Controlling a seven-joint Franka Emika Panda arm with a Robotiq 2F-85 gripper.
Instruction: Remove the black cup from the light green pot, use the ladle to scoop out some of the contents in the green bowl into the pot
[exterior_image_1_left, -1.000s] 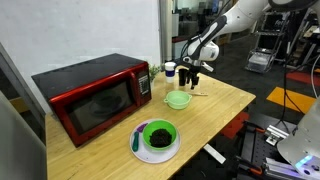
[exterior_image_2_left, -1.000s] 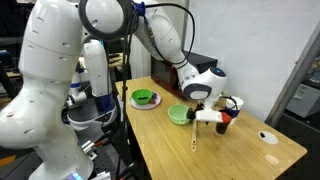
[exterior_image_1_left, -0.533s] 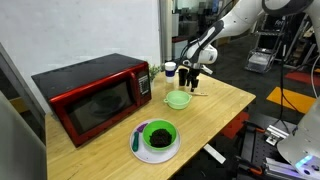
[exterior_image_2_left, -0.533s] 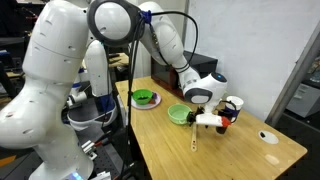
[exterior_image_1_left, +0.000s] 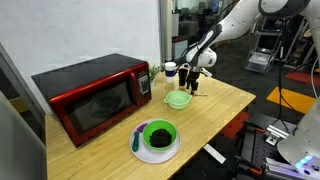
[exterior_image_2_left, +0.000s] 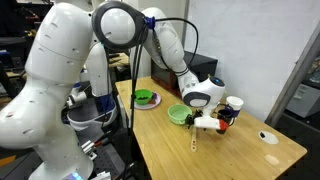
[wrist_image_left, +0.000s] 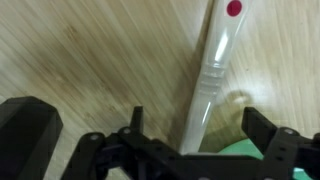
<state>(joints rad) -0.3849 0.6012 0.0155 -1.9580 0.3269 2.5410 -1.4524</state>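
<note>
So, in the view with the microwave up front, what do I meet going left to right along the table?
Red microwave → green bowl on its white plate → light green pot → the robot's tool, open above the tabletop.

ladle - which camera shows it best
The wrist view: the ladle lies close up on the wood, its white handle with a red dot running under the open gripper. In both exterior views it is at most a thin pale sliver on the table near the light green pot.
</note>
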